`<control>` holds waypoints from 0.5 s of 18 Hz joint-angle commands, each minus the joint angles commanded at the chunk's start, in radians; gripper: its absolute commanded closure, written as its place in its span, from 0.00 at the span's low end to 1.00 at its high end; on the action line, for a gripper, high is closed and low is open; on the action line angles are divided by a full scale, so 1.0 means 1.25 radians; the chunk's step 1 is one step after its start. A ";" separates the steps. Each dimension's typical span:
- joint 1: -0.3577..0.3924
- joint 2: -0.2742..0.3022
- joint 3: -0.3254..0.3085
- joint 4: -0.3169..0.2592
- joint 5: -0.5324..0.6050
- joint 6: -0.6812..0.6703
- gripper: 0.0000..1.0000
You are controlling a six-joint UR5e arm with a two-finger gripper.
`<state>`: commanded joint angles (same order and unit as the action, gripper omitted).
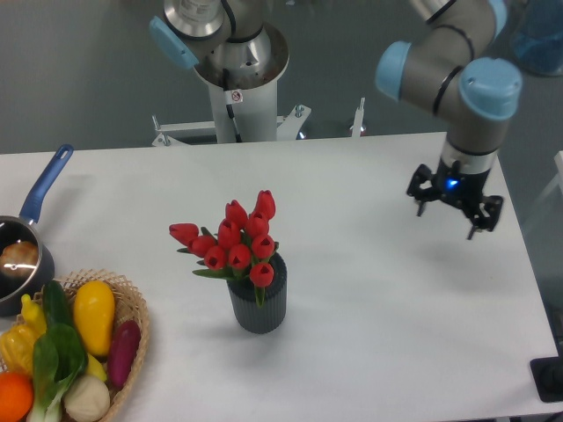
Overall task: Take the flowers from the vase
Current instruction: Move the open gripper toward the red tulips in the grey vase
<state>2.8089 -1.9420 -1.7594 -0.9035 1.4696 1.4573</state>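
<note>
**Tulips wait in the vase, far from the pincer**

The pincer [452, 209] hangs with fingers apart, holding nothing; the red tulips [234, 241] stand well to its left and lower, in the ribbed grey vase [258, 304]; they look light and fragile, so I would grip the stems just under the buds.

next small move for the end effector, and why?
Probably travel left across the table toward the flowers. The end effector hangs open and empty near the table's right side, far from the bunch, which sits upright in the vase.
</note>
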 joint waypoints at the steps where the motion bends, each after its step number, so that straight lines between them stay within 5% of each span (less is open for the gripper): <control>1: -0.017 -0.009 0.000 0.002 0.001 -0.006 0.00; 5: -0.039 -0.027 0.007 0.005 -0.007 -0.047 0.00; 9: -0.046 0.005 -0.012 -0.004 -0.248 -0.048 0.00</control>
<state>2.7520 -1.9361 -1.7747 -0.9081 1.1589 1.3975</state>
